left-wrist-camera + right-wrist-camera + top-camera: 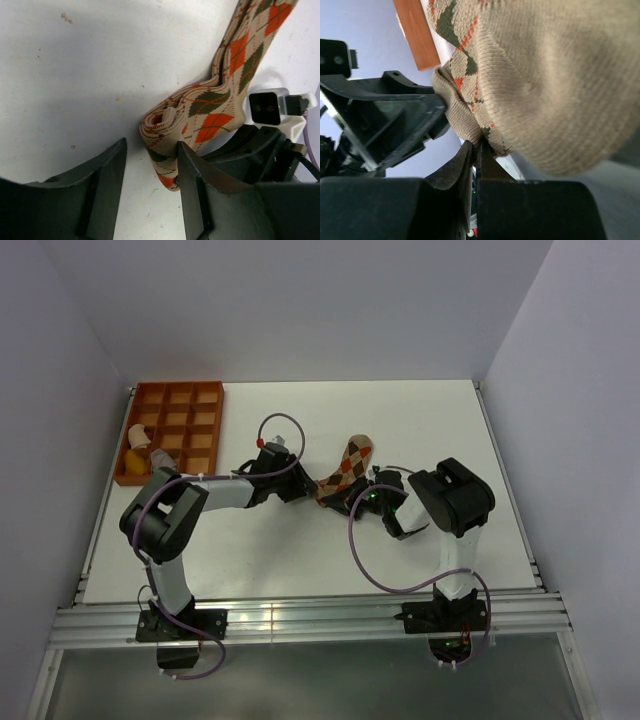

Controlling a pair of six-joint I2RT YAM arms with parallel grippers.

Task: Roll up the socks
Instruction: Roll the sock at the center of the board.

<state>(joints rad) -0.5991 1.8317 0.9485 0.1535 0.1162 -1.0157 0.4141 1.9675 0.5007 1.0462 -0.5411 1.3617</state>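
The tan argyle sock (347, 468) lies on the white table between my two grippers, its near end curled into a small roll (162, 125). My left gripper (298, 486) is open; the rolled end sits between its fingers (150, 165), against the right finger (192, 172). My right gripper (362, 498) is shut on the sock's edge (477, 146) from the other side, and the sock (545, 75) bulges over it. The grey-brown striped sock does not show clearly in any view.
An orange compartment tray (205, 400) stands at the back left, with a pale bundle (140, 443) in its near-left cells. The tray also shows in the right wrist view (415, 35). The two grippers are very close together. Walls surround the table.
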